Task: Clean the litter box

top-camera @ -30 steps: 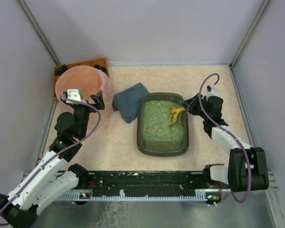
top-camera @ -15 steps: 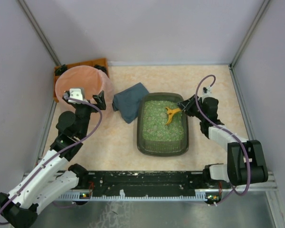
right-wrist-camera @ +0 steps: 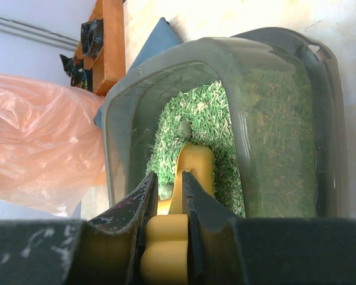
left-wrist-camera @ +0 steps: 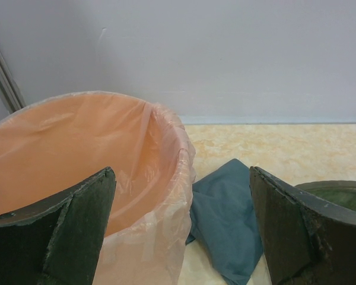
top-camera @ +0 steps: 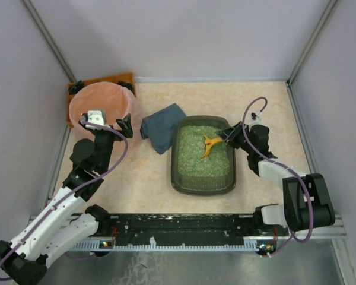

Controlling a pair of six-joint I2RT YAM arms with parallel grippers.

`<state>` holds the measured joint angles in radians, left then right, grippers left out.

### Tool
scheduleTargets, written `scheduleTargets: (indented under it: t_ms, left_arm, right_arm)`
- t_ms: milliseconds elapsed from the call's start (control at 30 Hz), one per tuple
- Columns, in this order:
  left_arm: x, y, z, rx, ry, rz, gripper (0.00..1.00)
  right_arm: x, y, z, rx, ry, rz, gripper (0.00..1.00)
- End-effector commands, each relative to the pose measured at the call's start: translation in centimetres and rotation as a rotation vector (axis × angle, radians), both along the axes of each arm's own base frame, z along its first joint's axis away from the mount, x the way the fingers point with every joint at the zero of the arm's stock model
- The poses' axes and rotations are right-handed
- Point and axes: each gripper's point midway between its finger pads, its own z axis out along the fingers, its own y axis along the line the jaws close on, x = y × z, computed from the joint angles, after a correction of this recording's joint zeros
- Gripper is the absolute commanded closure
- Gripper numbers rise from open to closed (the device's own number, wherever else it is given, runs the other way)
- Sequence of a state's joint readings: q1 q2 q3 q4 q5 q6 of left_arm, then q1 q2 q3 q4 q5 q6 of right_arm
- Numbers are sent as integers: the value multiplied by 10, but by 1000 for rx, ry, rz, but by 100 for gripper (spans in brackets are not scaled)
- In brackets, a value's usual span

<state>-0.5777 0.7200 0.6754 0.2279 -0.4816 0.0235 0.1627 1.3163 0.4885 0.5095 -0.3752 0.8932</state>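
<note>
The litter box point(top-camera: 177, 172), a dark grey-green tray of green granules, sits mid-table; its rim point(right-wrist-camera: 166, 68) fills the right wrist view. My right gripper point(top-camera: 230, 136) reaches in over its far right corner, shut on the handle of a yellow scoop point(top-camera: 209, 144). The scoop's blade point(right-wrist-camera: 194, 169) lies in the granules beside a grey lump point(right-wrist-camera: 184, 127), just past the closed jaws point(right-wrist-camera: 168, 178). My left gripper point(top-camera: 104, 123) hangs open and holds nothing at the near rim of the pink bucket point(top-camera: 101, 102). Between its wide fingers point(left-wrist-camera: 181, 172) show the bucket's lined edge point(left-wrist-camera: 166, 136) and the cloth.
A crumpled blue cloth point(top-camera: 161, 127) lies between bucket and litter box, also seen in the left wrist view point(left-wrist-camera: 225, 214). An orange-brown compartment tray point(top-camera: 115, 79) stands behind the bucket point(right-wrist-camera: 41, 136) in the back left corner point(right-wrist-camera: 110, 41). Walls close in three sides.
My right gripper has drawn the scoop a little leftward through the granules, towards the box's middle. The left arm has barely shifted.
</note>
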Motion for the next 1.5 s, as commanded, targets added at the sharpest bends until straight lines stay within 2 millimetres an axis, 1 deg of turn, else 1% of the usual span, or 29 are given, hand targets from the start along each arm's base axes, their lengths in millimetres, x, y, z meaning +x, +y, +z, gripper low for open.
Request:
scheduleTargets:
  t_ms: [0,133,300,467,600,767,1067,1233,1467]
  left_arm:
    - [-1,-1,10,-15,-22,-10,3]
    - [-1,-2,10,-15,-20,-12,3]
    - [-1,-3,9,-14,-17,-16,3]
    - [-1,-2,10,-14,-18,-14,3]
    - [-1,-3,9,-12,-17,-16,3]
    - [0,-3,9,-13,-16,-16,3]
    - [1,-6,7,-11,-9,-26,3]
    - [2,-8,5,-8,-2,-35,3]
    - [4,-12,4,-6,6,-48,3]
  right_arm:
    - [-35,30,4,132,77,154,100]
    - [-35,25,18,196,39,146,100]
    - [-34,20,26,231,5,157,100]
    - [-33,17,40,306,-47,167,100]
    - [-33,14,44,337,-54,168,100]
    - [-33,8,46,331,-66,151,100]
    - [-34,-20,48,329,-81,111,100]
    - [-35,-34,55,335,-114,122,100]
    - [-37,-56,65,394,-162,113,100]
